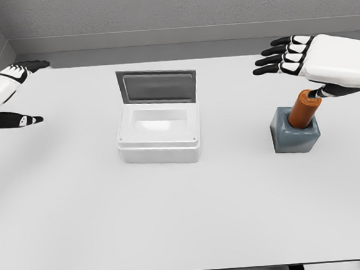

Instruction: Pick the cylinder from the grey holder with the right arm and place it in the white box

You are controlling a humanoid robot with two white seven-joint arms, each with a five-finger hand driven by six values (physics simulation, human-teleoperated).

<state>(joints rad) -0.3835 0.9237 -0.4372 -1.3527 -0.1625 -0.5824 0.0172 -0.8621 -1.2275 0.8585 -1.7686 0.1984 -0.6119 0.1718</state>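
Right of the white box [158,136], whose lid stands open at its far side, the orange cylinder [304,108] sits tilted in the grey holder [294,136], its lower part hidden inside. Above the holder hovers the right robot hand [298,62], 4 fingers spread flat and gripping nothing, its thumb at the cylinder's top, though contact is hard to judge. Well left of the box, the left robot hand [11,100] rests over the bench [174,222] with fingers spread, its arm cut off by the edge.

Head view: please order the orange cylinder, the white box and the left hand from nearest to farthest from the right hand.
1. Orange cylinder, just below the right hand, standing in the grey holder.
2. White box, table centre.
3. Left hand, far left edge.
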